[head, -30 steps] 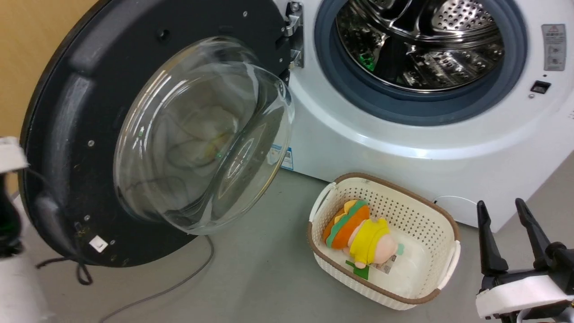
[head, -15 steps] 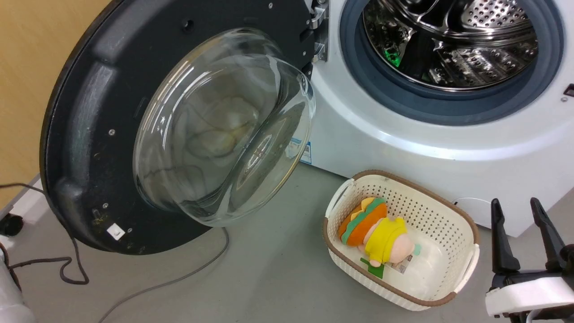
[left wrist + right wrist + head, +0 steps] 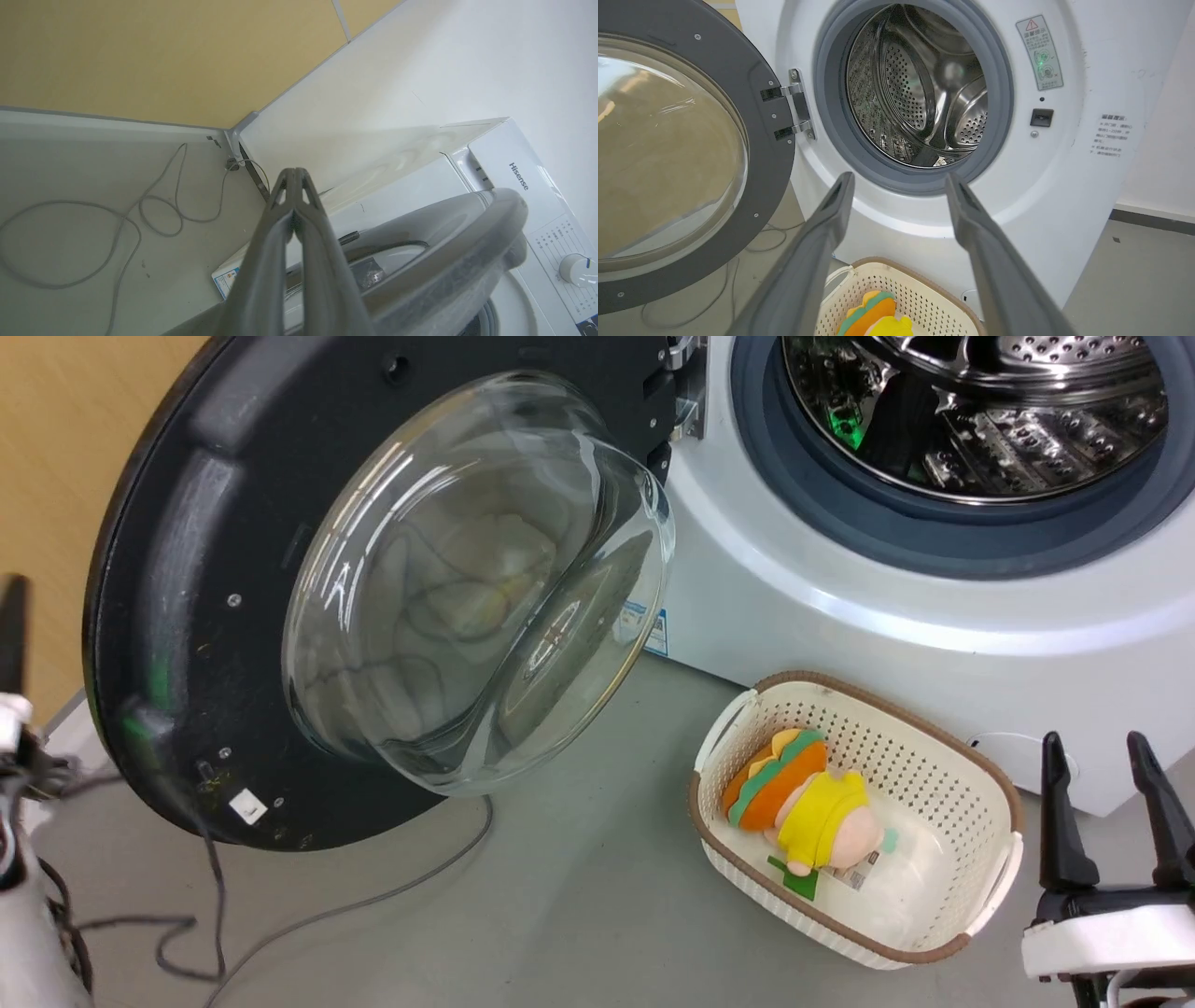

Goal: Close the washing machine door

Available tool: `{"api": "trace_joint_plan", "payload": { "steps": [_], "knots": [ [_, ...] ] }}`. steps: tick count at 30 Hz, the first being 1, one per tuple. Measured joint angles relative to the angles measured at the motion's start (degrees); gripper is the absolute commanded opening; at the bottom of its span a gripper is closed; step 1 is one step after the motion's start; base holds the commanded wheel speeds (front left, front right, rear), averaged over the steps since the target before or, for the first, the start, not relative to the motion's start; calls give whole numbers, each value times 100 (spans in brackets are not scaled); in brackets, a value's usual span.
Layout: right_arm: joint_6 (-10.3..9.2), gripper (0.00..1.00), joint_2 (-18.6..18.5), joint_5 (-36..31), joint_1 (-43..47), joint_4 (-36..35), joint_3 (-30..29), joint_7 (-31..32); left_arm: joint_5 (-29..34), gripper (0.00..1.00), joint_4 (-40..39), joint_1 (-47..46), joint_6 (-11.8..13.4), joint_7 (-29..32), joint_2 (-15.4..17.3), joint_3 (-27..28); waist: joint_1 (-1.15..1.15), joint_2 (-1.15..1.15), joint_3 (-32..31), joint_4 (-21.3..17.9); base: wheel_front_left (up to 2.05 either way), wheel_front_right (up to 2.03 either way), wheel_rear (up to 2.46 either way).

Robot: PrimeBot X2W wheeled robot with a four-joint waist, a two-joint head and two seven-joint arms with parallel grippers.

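While door stands open, left hand beside it

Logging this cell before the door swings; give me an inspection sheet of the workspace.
Surface: grey floor, no spills seen.
Job's things: washing machine door wide open on its hinge; washing machine, drum exposed.
Clutter: cream basket holding a plush toy, by the machine's front.
Grippers: left gripper shut by the door's outer edge, contact unclear; right gripper open, empty.
Cables: grey cable loose under the door.
Surroundings: yellow wall left of the door.
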Motion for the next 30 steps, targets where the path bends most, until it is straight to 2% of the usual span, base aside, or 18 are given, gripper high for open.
{"api": "trace_joint_plan", "payload": {
  "steps": [5,12,17,18,23,30],
  "knots": [
    [0,100,0,1,-18,-3,-67,-69,-590,0,-130,397,-13,294,42,-363,0,0,79,24,0,0,0],
    [0,100,0,4,-24,-2,-183,-144,-1496,0,-485,815,-63,727,292,-903,0,0,150,140,0,0,0],
    [0,100,1,21,-32,7,-270,-202,-2235,0,-1074,1165,-71,1254,356,-1416,0,0,169,263,0,0,0],
    [0,100,2,32,-44,22,-283,-222,-2343,0,-1392,1356,-100,1402,391,-1689,0,0,155,287,0,0,0],
    [0,100,4,85,-48,67,-253,-225,-2377,0,-2207,1878,-113,1594,478,-2398,0,0,68,237,0,0,0],
    [0,100,9,141,-114,102,-181,-225,-2364,0,-2819,2291,-112,1383,412,-3158,0,0,-26,-78,0,0,0]
  ]
}}
